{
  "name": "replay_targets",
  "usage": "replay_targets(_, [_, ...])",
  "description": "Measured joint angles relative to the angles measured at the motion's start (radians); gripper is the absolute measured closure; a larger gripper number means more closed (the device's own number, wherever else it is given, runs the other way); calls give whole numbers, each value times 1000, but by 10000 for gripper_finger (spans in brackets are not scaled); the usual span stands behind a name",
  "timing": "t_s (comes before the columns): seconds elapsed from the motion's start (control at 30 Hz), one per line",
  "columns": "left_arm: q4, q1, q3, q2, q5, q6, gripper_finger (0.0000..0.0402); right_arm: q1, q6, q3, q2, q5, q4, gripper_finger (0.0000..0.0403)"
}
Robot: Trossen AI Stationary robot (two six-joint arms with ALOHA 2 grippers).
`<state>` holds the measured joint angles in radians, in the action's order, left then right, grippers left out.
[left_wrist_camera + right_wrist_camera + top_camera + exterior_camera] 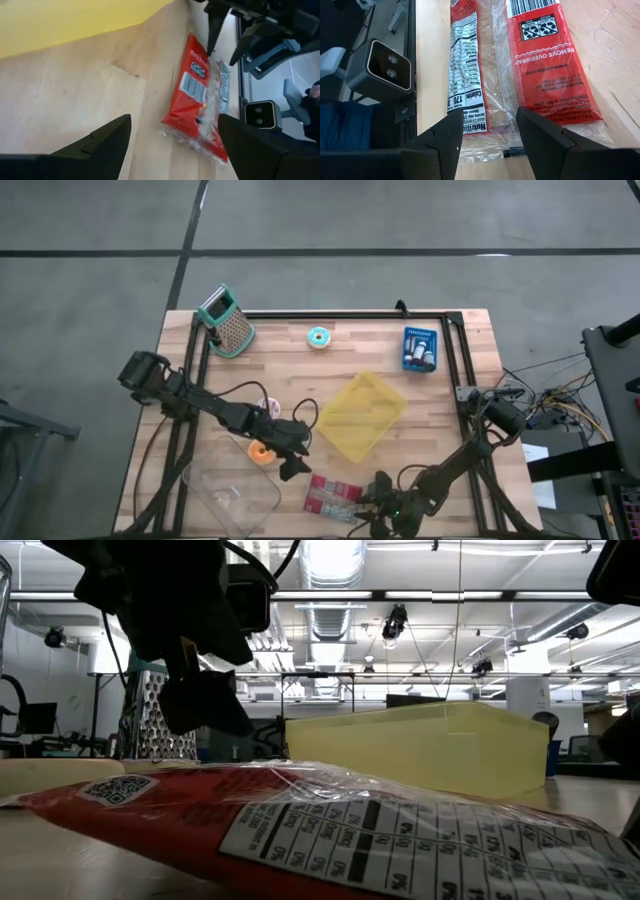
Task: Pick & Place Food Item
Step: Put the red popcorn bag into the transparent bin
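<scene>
High view shows us barely begun: the red snack packet lies flat near the table's front edge. Our right gripper is down at it, fingers partly closed on it; our left gripper waits wide nearby.

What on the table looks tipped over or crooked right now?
The metal box grater with the teal handle stands upright near the far left corner. The shallow yellow plastic tray sits turned at an angle to the table edges. Nothing looks spilled.

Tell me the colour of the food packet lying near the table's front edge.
Red with clear plastic and white labels; the food packet shows best in the right wrist view.
</scene>
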<state>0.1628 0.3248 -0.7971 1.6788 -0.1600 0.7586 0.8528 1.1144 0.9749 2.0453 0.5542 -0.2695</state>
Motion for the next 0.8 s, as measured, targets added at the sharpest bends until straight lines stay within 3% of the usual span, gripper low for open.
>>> replay_targets(0.27, [10,0,-2,49,-2,25,99,0,-15,-2,1,23,2,216])
replay_targets(0.6, [107,0,-29,139,-130,91,99,0,-16,-1,2,25,1,216])
replay_targets(0.8, [107,0,-42,167,-138,130,99,0,-18,-2,2,25,1,216])
